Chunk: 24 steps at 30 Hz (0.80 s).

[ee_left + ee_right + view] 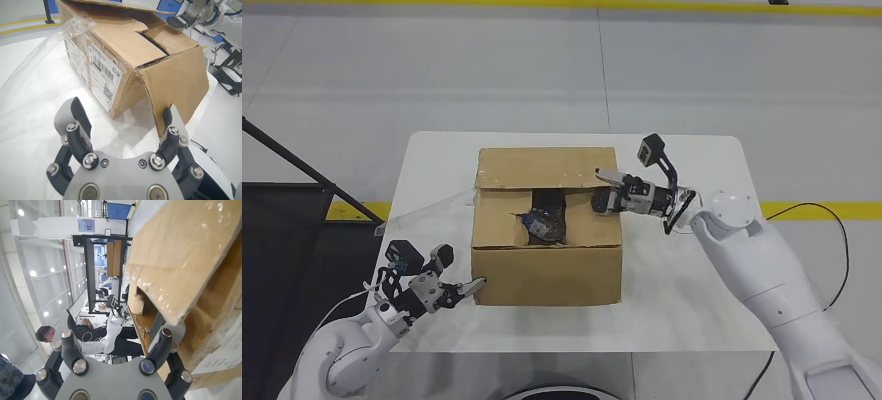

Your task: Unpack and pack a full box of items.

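1. Left gripper (122, 106) sat at 7 o'clock off the brown cardboard box (547, 265), fingers spread wide, one pad touching a folded-down flap.
2. That box stood mid white table (682, 300), top flaps partly open, with a dark bundled item (545, 222) showing inside.
3. Right gripper (603, 192) was at its 2 o'clock edge, spread too, one finger against a top flap.

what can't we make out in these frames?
- Box contents: top view, top flaps cover all but a dark bundle in the gap.
- Right gripper: right wrist view, raised flap covers one fingertip; contact unclear.
- Left gripper: left wrist view, one fingertip at the hanging flap edge; touching or not, unclear.
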Tool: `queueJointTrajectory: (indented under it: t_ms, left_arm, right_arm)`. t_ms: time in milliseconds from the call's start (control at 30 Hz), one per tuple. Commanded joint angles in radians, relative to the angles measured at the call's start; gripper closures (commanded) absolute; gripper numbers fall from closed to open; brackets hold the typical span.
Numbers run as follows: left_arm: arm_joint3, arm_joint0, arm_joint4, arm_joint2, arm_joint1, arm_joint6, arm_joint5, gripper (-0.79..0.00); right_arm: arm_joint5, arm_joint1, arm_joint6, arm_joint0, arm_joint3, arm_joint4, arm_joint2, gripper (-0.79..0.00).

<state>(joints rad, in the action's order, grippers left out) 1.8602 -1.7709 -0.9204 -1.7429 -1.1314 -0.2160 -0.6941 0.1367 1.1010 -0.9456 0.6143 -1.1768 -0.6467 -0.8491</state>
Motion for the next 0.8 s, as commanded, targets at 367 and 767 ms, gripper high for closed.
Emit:
queueJointTrajectory:
  t_ms: [367,767]
  left_arm:
    - [0.0,0.0,0.0,0.0,0.0,0.0,0.0,-0.785]
    - [0.0,0.0,0.0,0.0,0.0,0.0,0.0,-0.785]
  right_arm:
    - [0.062,0.05,0.132,-0.116,0.104,0.088,0.019,-0.785]
    - [0.106,0.124,0.343,-0.247,0.282,0.228,0.083,-0.785]
